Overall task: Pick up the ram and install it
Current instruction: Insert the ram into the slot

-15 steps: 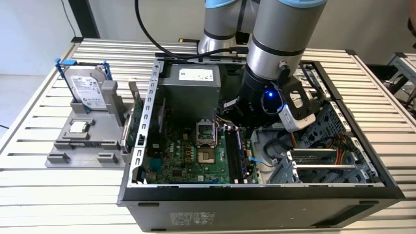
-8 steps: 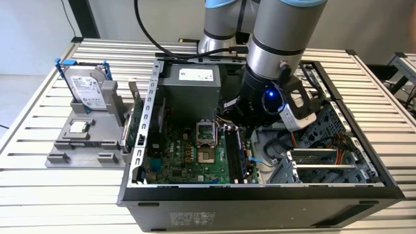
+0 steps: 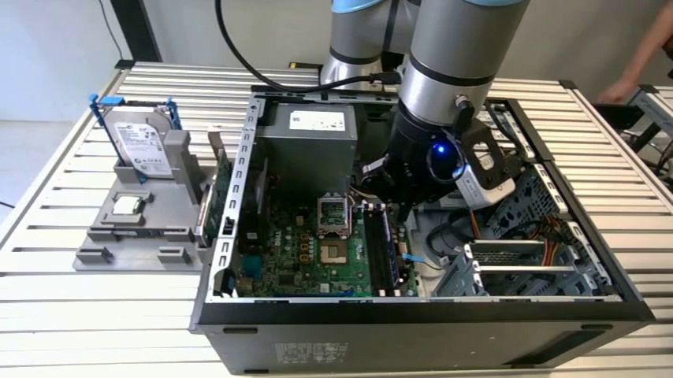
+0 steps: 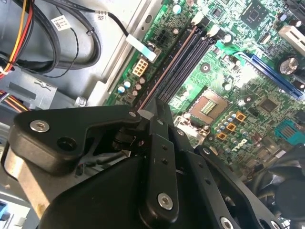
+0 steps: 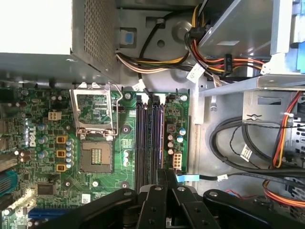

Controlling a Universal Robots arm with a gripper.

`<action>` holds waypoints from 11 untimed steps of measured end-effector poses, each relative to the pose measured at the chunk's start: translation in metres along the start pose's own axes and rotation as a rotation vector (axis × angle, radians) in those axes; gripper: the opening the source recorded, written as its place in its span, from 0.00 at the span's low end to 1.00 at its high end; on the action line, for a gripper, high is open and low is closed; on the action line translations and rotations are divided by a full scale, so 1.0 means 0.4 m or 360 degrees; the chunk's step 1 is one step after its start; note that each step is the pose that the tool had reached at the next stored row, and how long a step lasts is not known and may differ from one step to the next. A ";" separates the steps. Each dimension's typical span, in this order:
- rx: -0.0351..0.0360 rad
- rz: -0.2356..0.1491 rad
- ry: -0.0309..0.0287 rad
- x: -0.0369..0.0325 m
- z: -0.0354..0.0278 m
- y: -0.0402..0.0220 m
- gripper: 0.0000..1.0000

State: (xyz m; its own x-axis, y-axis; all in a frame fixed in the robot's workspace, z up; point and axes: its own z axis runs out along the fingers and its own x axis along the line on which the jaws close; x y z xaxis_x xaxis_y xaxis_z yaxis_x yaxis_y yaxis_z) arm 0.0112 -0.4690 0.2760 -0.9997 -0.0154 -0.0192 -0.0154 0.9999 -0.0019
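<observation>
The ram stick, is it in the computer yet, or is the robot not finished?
Nearly, it seems. Done: the ram looks to be standing in the black slots on the motherboard, inside the case. In hand: the gripper is down in the case, right over one end of those slots. Left: I cannot tell whether the stick is pushed fully down.

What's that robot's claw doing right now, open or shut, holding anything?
Gripper: fingers closed together above the motherboard's memory slots; whether a ram sits between them cannot be told.
</observation>
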 end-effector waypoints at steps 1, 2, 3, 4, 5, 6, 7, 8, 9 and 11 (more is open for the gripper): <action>0.0000 -0.0006 0.00001 0.000 -0.001 0.000 0.00; 0.0000 -0.0011 0.00000 0.000 -0.001 0.000 0.00; 0.0000 -0.0017 0.00000 0.000 -0.002 0.000 0.00; 0.0000 -0.0022 0.00000 0.000 -0.002 0.000 0.00; 0.0000 -0.0028 0.00000 0.000 -0.003 0.000 0.00; 0.0000 -0.0033 0.00000 0.000 -0.003 0.000 0.00; 0.0000 -0.0037 0.00000 0.000 -0.004 0.000 0.00; -0.0001 -0.0042 -0.00001 0.000 -0.004 0.000 0.00; -0.0001 -0.0047 -0.00001 0.000 -0.004 0.000 0.00; -0.0001 -0.0058 0.00000 0.000 -0.004 0.000 0.00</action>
State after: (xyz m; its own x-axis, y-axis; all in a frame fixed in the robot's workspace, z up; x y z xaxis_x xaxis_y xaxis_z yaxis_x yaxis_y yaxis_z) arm 0.0111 -0.4690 0.2777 -0.9985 -0.0515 -0.0191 -0.0515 0.9987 -0.0021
